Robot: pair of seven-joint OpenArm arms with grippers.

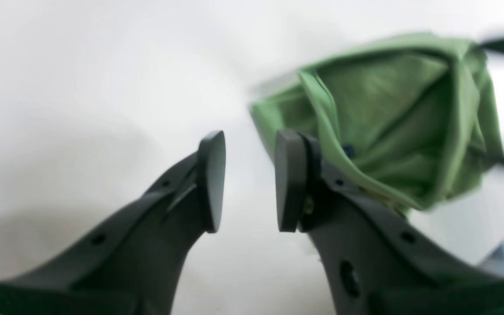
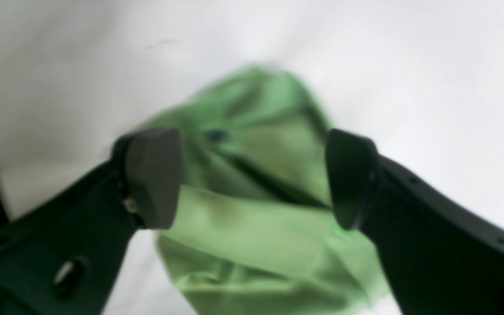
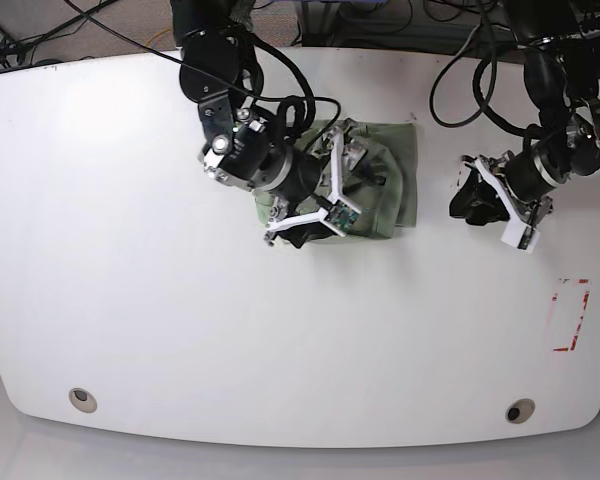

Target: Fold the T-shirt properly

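Shirt [image 3: 380, 180] bunched on table [image 3: 130, 250]. Right gripper [image 2: 252, 179] spread wide directly over shirt, holding nothing. Left gripper [image 1: 250, 181] slightly parted, empty, well beside shirt. Risk: pinching several layers together, dragging crumpled folds askew.

White surface [image 3: 180, 330] filling nearly the whole base view, glossy and rounded at its near corners, with two small round fittings set into it near the front edge, one at left [image 3: 80, 399] and one at right [image 3: 520, 411]. Over by the right edge, a red rectangular outline [image 3: 570, 315] marked flat on the white, well apart from everything else. Along the far edge, black cables [image 3: 460, 90] looping down onto the white, plus a strip of grey floor [image 3: 40, 25] past the top left corner.
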